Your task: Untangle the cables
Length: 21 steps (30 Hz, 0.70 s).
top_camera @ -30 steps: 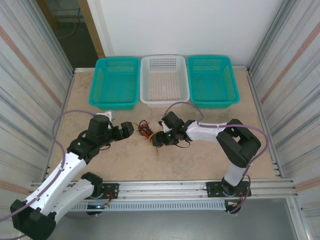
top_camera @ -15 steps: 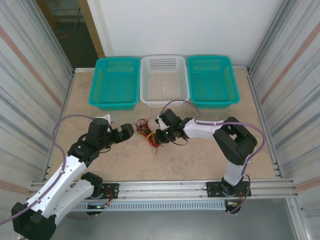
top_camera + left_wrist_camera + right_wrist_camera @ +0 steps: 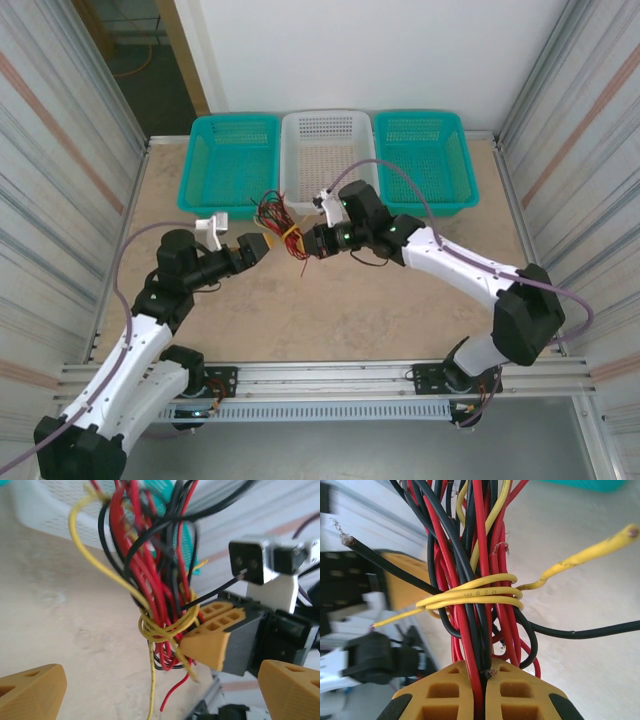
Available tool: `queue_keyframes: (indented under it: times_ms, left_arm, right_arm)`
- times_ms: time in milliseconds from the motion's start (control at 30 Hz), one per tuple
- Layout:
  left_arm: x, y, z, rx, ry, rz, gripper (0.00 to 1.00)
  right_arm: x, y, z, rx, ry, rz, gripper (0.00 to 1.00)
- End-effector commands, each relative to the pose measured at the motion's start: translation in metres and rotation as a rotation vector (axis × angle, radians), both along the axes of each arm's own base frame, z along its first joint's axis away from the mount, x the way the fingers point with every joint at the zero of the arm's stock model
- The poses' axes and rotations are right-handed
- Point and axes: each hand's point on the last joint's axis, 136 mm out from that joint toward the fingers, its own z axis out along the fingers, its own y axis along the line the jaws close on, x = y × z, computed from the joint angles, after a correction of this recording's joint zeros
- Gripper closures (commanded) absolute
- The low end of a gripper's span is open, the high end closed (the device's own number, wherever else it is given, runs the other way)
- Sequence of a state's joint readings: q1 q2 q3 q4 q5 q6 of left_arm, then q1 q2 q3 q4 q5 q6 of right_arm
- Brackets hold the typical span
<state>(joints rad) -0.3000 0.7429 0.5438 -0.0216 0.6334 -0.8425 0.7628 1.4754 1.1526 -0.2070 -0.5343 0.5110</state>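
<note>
Top external: found the cables (image 3: 273, 212) clenched in the right fingers (image 3: 487, 677) over the desk (image 3: 350, 310), left fingers (image 3: 258, 247) spread empty alongside; judged untangling barely begun, with a yellow loop (image 3: 470, 595) binding all.

Both my arms are built the same: white shells on the long links of the left arm (image 3: 140, 330) and the right arm (image 3: 455, 262), chunky black joints, and black bases (image 3: 455, 378) at 7 and 5 o'clock in the overhead view. A lilac hose (image 3: 400, 185) loops off each arm. The fingers (image 3: 440, 695) are orange-yellow with moulded rectangular pockets, and there's a tiny green light (image 3: 346, 233) on the right wrist.
</note>
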Motion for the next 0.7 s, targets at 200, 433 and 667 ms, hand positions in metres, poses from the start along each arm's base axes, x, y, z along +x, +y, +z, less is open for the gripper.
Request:
queue_keyframes:
  times_ms: [200, 433, 667]
  left_arm:
    - [-0.009, -0.013, 0.062, -0.085, -0.236, -0.126, 0.01]
    - [-0.008, -0.007, 0.065, -0.117, -0.221, -0.135, 0.01]
    - [-0.001, -0.007, 0.057, -0.153, -0.163, -0.162, 0.01]
  right_arm:
    - [-0.035, 0.015, 0.055, 0.151, 0.019, 0.221, 1.00]
    - [-0.044, 0.019, 0.056, 0.152, 0.027, 0.258, 1.00]
    - [-0.050, 0.023, 0.058, 0.150, 0.027, 0.289, 1.00]
